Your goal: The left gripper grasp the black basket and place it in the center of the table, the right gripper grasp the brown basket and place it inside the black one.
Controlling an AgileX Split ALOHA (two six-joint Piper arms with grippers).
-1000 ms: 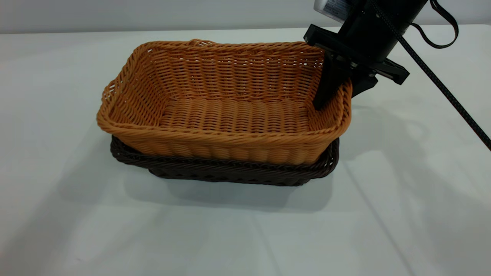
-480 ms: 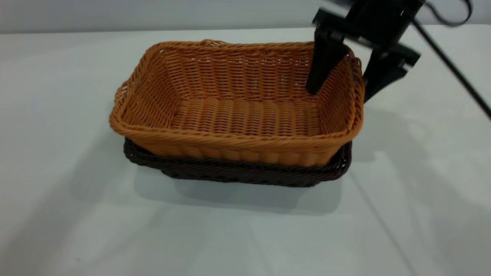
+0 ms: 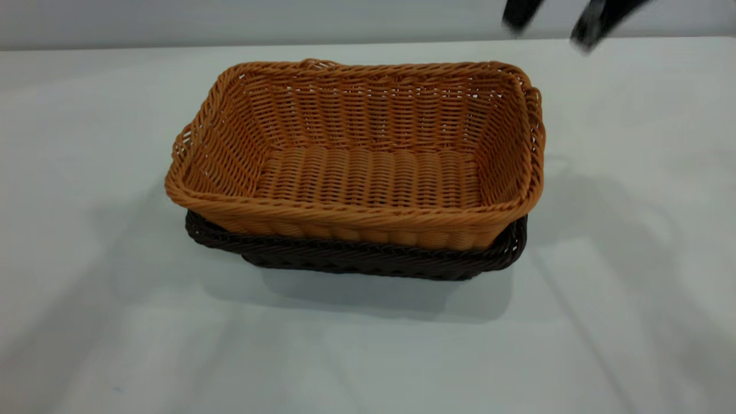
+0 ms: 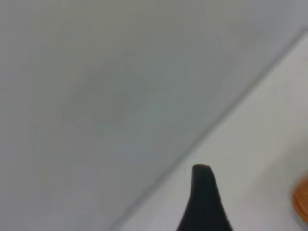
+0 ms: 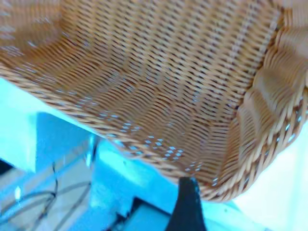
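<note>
1. Orange-tan brown basket point(image 3: 356, 155) sits nested in the black basket point(image 3: 356, 259) mid-table point(image 3: 115, 345); only the exterior view shows the black one
2. Right gripper point(image 3: 555, 17) hangs blurred above the baskets' far right corner, fingers spread, holding nothing
3. Left gripper point(image 4: 204, 202): one fingertip visible, grip unclear

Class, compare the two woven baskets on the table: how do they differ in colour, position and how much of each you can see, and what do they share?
Colour: the brown basket is orange-tan; the black basket is very dark brown-black.
Position: the brown basket sits nested inside the black basket, which rests on the table.
Visibility: the brown basket shows its whole open interior; only the black basket's rim and lower wall show.
Shared: both are rectangular, woven, with flared sides and braided rims.
</note>
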